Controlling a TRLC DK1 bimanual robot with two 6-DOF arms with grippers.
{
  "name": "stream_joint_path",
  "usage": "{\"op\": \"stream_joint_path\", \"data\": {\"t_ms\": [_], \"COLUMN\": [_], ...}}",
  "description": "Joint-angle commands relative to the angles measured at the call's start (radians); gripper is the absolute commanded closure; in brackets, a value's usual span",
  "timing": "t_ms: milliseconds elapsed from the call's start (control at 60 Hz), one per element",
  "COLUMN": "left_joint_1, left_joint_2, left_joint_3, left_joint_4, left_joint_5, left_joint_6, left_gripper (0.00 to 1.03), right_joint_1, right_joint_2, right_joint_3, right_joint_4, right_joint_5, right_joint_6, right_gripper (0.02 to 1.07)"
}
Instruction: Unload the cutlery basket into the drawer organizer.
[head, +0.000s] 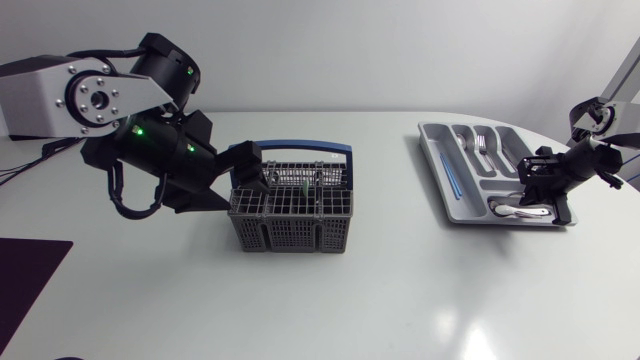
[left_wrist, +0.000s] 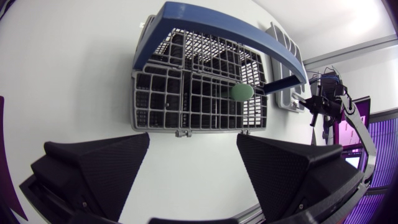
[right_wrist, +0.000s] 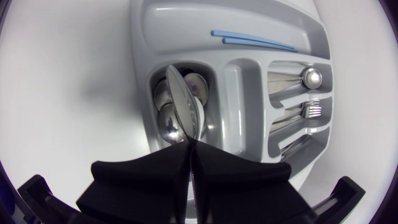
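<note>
**Right side.** The right arm (head: 592, 148) is over the near end of the drawer organizer (head: 432, 150), at the right of the desk. The right jaws are closed narrow on the handle of a spoon (right_wrist: 184, 109). From the wrist view, the spoon's long axis runs straight ahead of the jaws, bowl end leading. It sits over the near-end compartment, where other spoons (right_wrist: 169, 124) already lie. The axis appears to run along that compartment, not across it. Whether the held spoon touches those beneath cannot be determined.

**Left side.** The left arm (head: 150, 150) is at the left flank of the cutlery basket (head: 291, 208), mid-desk. The left jaws stand wide with nothing between them. The basket lies directly ahead of them and apart from them. A green-tipped piece (left_wrist: 241, 92) stands inside it, beneath the blue handle (left_wrist: 230, 31), on the side away from the jaws.

**Assessment.**
- The spoon seems in place for release, so the next move should turn on letting it go without swinging it crosswise.
- The left arm is much the nearer to the basket.
- The handle overhangs the green-tipped piece and may obstruct a straight descent.
</note>
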Motion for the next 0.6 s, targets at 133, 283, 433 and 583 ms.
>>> {"op": "stream_joint_path", "data": {"t_ms": [133, 283, 433, 583], "left_joint_1": [-0.016, -0.021, -0.03, -0.03], "left_joint_2": [-0.029, -0.034, -0.043, -0.058], "left_joint_3": [-0.04, -0.052, -0.066, -0.076], "left_joint_4": [0.003, 0.003, 0.003, 0.003], "left_joint_5": [-0.01, -0.02, -0.036, -0.037], "left_joint_6": [0.031, 0.045, 0.058, 0.074], "left_gripper": [0.05, 0.05, 0.05, 0.05], "right_joint_1": [0.012, 0.014, 0.014, 0.02], "right_joint_2": [0.066, 0.082, 0.074, 0.025], "right_joint_3": [-0.031, -0.034, -0.052, -0.086], "right_joint_4": [0.069, 0.084, 0.094, 0.106], "right_joint_5": [0.059, 0.07, 0.078, 0.084], "right_joint_6": [-0.046, -0.046, -0.038, -0.016], "right_gripper": [1.0, 0.91, 0.54, 0.23]}}
